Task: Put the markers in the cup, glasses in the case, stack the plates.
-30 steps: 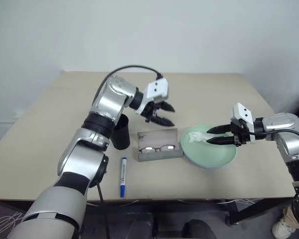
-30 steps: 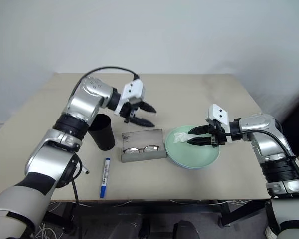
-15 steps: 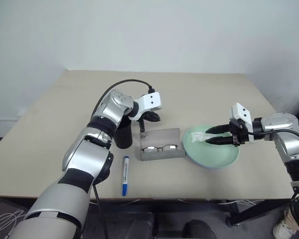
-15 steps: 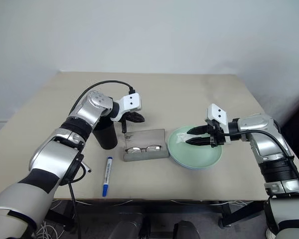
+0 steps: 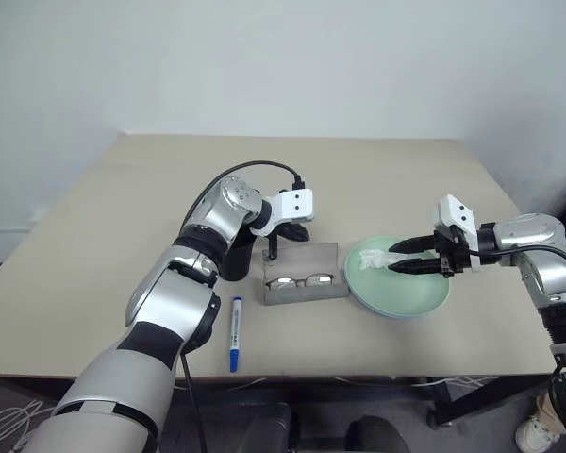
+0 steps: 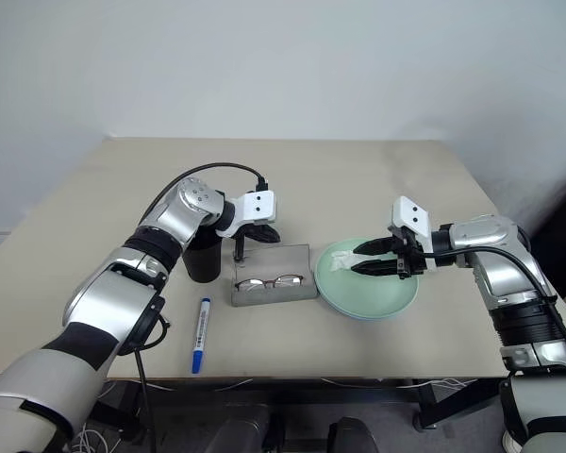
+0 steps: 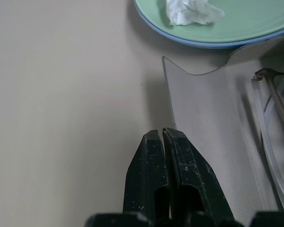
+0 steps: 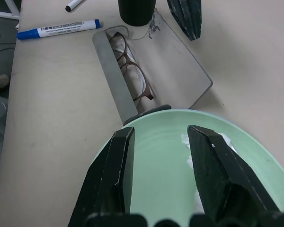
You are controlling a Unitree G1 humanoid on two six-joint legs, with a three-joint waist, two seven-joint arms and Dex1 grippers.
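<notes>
Glasses (image 6: 270,281) lie in case (image 6: 274,276); left pincer (image 6: 238,253), closed, at its lid's edge.

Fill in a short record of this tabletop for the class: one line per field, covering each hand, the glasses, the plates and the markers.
left hand: shut, tips at the open lid of the case
right hand: open, over the tissue
glasses: lying inside the open case
plates: stacked, mint green on light blue, tissue on top
blue-capped marker: on the table, in front of the cup
black-ended marker: on the table
</notes>
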